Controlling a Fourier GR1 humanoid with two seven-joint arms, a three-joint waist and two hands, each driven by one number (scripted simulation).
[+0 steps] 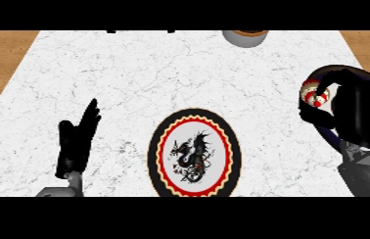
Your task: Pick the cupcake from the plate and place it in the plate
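Note:
A round plate [163, 146] with a black rim, a red and yellow ring and a dragon drawing lies at the counter's near middle, with nothing on it. At the right edge my right hand [350, 110] is curled round a small red-and-white striped cupcake [316, 96], thumb below and fingers arched over it. Only parts of a second dark plate show around the hand; the rest is hidden. My left hand [76, 140] rests open at the lower left, fingers pointing up, well clear of the dragon plate.
A grey cup [245, 37] with a brown inside stands at the counter's far edge, right of centre. The white marble top [145, 71] ends in wood at both far corners.

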